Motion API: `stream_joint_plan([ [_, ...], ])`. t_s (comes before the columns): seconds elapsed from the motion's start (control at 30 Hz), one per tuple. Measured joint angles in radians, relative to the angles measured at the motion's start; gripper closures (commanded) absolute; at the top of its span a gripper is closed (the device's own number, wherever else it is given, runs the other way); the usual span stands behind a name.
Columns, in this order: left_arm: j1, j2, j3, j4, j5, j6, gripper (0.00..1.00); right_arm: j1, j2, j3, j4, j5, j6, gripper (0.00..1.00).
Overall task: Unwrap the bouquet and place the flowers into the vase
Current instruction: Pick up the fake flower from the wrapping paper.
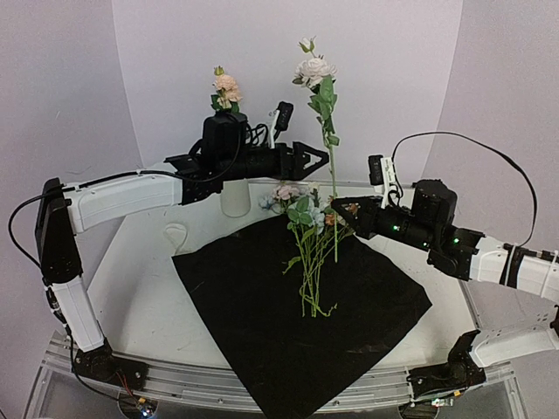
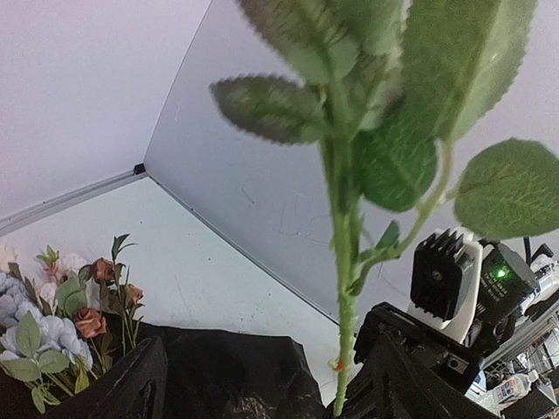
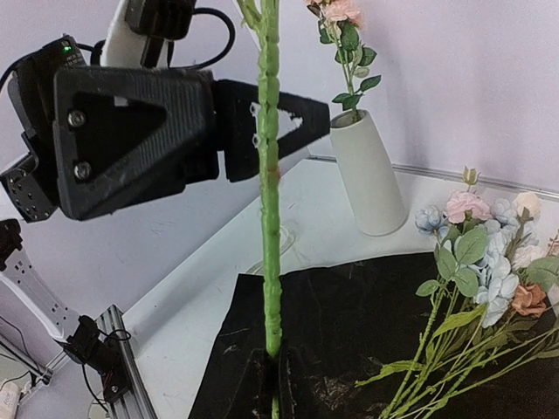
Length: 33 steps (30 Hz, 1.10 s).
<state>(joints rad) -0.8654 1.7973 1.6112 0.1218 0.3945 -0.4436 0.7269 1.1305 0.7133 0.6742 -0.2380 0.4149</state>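
Note:
A white flower point(image 1: 315, 70) stands upright on a long green stem point(image 3: 270, 218). My right gripper point(image 3: 273, 377) is shut on the stem's lower part, also seen from above point(image 1: 342, 209). My left gripper point(image 1: 324, 161) is open, and the stem point(image 2: 345, 288) passes between its fingers point(image 2: 410, 380), close to one of them. The white vase point(image 1: 234, 199) stands behind the left arm and holds a peach flower point(image 1: 227, 86). The bouquet lies unwrapped: the other flowers point(image 1: 307, 249) rest loose on the spread black sheet point(image 1: 288, 332).
The cream ribbon point(image 1: 175, 234) lies on the table left of the sheet. The left arm point(image 1: 131, 192) stretches across in front of the vase point(image 3: 370, 179). White walls close in the back and sides.

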Motion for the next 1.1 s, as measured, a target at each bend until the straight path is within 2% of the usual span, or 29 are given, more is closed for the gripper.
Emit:
stream_joint_plan([
  [0.2, 0.0, 0.0, 0.053, 0.003, 0.013, 0.008, 0.32, 0.0, 0.0, 0.0, 0.0, -0.014, 0.0, 1.0],
  [0.37, 0.0, 0.004, 0.087, 0.003, 0.022, 0.019, 0.47, 0.0, 0.001, 0.0, 0.003, -0.025, 0.0, 1.0],
  [0.67, 0.0, 0.034, 0.124, 0.011, 0.024, 0.015, 0.59, 0.0, 0.004, 0.0, 0.007, -0.037, 0.0, 1.0],
  [0.73, 0.0, 0.045, 0.131, 0.01, 0.03, 0.008, 0.66, 0.0, 0.005, 0.0, 0.007, -0.039, 0.0, 1.0],
  [0.87, 0.0, 0.061, 0.137, 0.01, 0.043, -0.004, 0.9, 0.0, 0.01, 0.0, 0.006, -0.04, 0.0, 0.99],
  [0.9, 0.0, 0.063, 0.137, 0.01, 0.045, -0.005, 0.95, 0.0, 0.011, 0.0, 0.006, -0.04, 0.0, 0.97],
  [0.97, 0.0, 0.064, 0.137, 0.01, 0.048, -0.007, 1.0, 0.0, 0.012, 0.0, 0.005, -0.038, 0.0, 0.85],
  [1.1, -0.009, 0.064, 0.136, 0.017, 0.037, 0.004, 1.0, -0.002, 0.016, 0.0, 0.007, -0.033, -0.001, 0.47],
])
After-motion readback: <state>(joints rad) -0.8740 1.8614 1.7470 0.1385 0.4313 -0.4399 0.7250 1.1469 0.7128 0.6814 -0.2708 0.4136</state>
